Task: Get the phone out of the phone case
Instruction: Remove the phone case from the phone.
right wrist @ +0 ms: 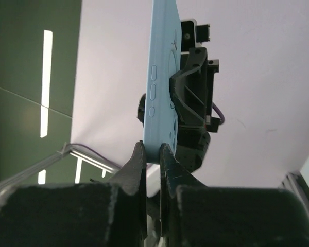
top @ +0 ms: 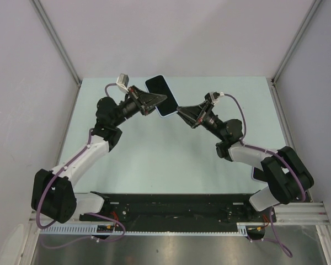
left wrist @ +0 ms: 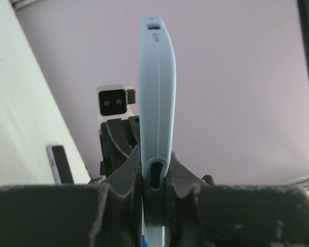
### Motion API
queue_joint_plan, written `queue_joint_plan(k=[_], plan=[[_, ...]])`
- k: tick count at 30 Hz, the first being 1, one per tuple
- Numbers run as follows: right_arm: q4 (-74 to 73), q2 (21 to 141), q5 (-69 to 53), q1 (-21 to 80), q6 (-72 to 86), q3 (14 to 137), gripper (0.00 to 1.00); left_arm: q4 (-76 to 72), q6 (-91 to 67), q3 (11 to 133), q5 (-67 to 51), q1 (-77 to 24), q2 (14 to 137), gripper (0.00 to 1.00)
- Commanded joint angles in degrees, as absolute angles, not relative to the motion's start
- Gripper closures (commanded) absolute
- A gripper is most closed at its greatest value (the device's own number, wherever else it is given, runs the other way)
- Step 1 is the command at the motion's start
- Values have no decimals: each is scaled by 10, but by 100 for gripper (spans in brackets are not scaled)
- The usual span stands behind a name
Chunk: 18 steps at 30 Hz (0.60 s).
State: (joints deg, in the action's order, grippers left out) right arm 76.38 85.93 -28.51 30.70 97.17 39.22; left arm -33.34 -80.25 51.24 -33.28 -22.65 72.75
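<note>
A light-blue phone case (top: 161, 95) with a black face toward the top camera is held in the air over the far middle of the table. I cannot tell whether that black face is the phone's screen. My left gripper (top: 161, 99) is shut on the case's left edge. In the left wrist view the case (left wrist: 155, 87) stands edge-on between the fingers of that gripper (left wrist: 154, 160). My right gripper (top: 179, 111) is shut on the case's lower corner. In the right wrist view the gripper (right wrist: 153, 152) pinches the case (right wrist: 162, 87), whose side buttons show.
A small phone-like slab (left wrist: 62, 164) with a dark face and a pale rim lies on the pale green table (top: 154, 154) near the right arm. Grey walls enclose the table on three sides. A black rail (top: 171, 207) runs along the near edge.
</note>
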Motion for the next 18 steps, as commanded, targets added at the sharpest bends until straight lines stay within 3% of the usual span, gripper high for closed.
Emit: queue_joint_plan(k=[1,18], plan=[[919,851,-148,334,1062,448,100,-475,-862,568,-372,-243,714,100],[919,915,-77,394,1116,568,100,-475,-852,619,-348,-264,664,100]])
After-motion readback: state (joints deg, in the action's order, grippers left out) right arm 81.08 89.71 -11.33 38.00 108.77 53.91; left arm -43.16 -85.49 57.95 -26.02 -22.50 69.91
